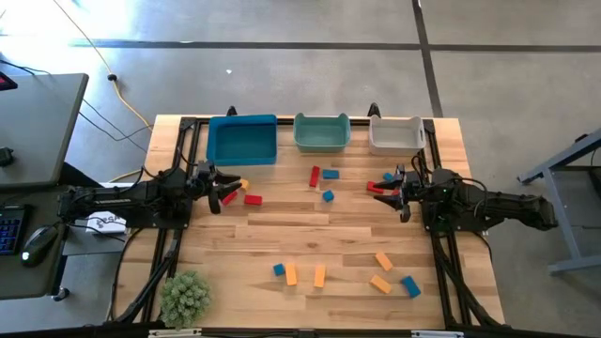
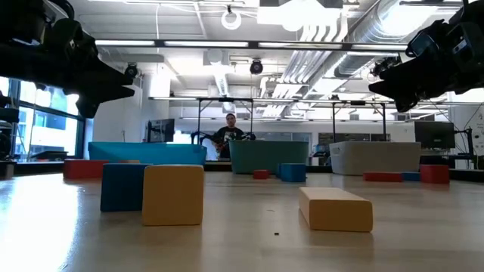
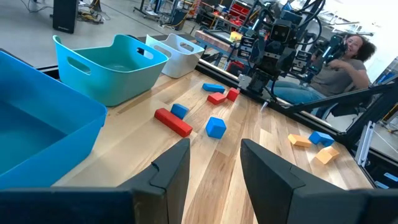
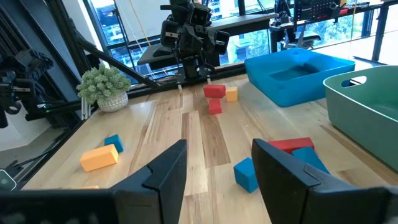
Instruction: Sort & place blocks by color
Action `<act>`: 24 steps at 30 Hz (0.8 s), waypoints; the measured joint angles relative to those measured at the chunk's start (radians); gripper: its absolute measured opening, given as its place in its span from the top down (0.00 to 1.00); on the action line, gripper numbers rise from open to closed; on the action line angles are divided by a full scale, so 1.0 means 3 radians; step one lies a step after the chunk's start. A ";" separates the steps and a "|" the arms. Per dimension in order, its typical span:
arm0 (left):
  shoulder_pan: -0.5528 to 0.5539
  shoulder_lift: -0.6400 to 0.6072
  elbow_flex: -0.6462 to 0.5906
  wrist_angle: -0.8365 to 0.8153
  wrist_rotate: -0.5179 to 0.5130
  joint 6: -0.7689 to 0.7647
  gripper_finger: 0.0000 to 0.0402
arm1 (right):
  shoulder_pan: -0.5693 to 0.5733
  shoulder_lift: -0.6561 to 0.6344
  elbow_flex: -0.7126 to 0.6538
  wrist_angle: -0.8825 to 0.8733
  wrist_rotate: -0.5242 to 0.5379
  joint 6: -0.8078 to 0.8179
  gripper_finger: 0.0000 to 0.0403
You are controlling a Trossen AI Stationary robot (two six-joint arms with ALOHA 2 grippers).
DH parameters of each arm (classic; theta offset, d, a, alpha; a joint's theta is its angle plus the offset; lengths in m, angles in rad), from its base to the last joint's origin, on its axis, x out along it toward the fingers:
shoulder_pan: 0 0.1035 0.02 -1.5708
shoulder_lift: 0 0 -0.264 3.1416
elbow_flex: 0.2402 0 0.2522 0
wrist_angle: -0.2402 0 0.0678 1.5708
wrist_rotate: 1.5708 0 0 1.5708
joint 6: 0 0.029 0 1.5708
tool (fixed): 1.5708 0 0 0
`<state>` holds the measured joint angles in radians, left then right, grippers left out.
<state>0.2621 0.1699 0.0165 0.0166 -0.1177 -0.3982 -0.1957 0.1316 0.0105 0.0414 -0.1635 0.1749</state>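
Blocks are seen scattered across the wooden table (image 1: pixel 310 235), and none is visibly inside any bin, so the sorting is judged barely begun, if at all.

Starting at the left, the left gripper (image 1: pixel 223 192) is held above the table just in front of the blue bin (image 1: pixel 242 139); its fingers (image 3: pixel 171 171) are parted with nothing between them. Close beside it lie two red blocks (image 1: pixel 252 199) and a small orange block (image 1: pixel 245 184), the nearest candidates for a first pick. The teal bin (image 1: pixel 322 131) stands further along, and in front of it, between the two grippers, a red bar (image 1: pixel 315 176) and two blue blocks (image 1: pixel 331 174) are found.

At the right, the right gripper (image 1: pixel 402 191) is held in front of the white bin (image 1: pixel 395 135), its fingers (image 4: pixel 163 174) likewise apart and empty. Red blocks (image 1: pixel 378 187) and a blue one (image 1: pixel 388 176) lie just beside it.

Well away from both grippers, toward the near edge, several orange blocks (image 1: pixel 319 275) and two more blue ones (image 1: pixel 410 285) are left. Every block is still to be lifted and dropped in its bin.
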 joint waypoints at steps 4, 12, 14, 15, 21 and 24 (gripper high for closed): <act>-0.0001 -0.0001 0.0000 0.0000 0.0001 0.0000 0.67 | 0.0001 0.0001 0.0000 0.0024 0.0007 0.0203 0.58; 0.0000 0.0000 -0.0001 0.0000 0.0000 0.0000 0.67 | -0.0001 0.0001 0.0000 0.0423 0.0009 0.0614 0.58; -0.0001 -0.0001 0.0000 0.0000 0.0000 -0.0004 0.67 | -0.0001 0.0000 0.0000 0.0653 0.0058 0.0613 0.58; 0.0000 0.0000 0.0000 0.0000 0.0000 0.0000 0.67 | -0.0001 0.0000 0.0000 0.0776 0.0133 0.0613 0.58; 0.0000 -0.0001 0.0000 0.0000 0.0001 -0.0003 0.67 | -0.0001 0.0015 0.0229 0.0974 0.0583 0.0485 0.58; 0.0000 -0.0001 0.0000 0.0000 0.0000 0.0000 0.67 | -0.0001 0.0112 0.0439 0.0933 0.0739 0.0403 0.58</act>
<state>0.2623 0.1697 0.0164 0.0166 -0.1177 -0.3981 -0.1959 0.1653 0.1421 0.3213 0.0582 0.2959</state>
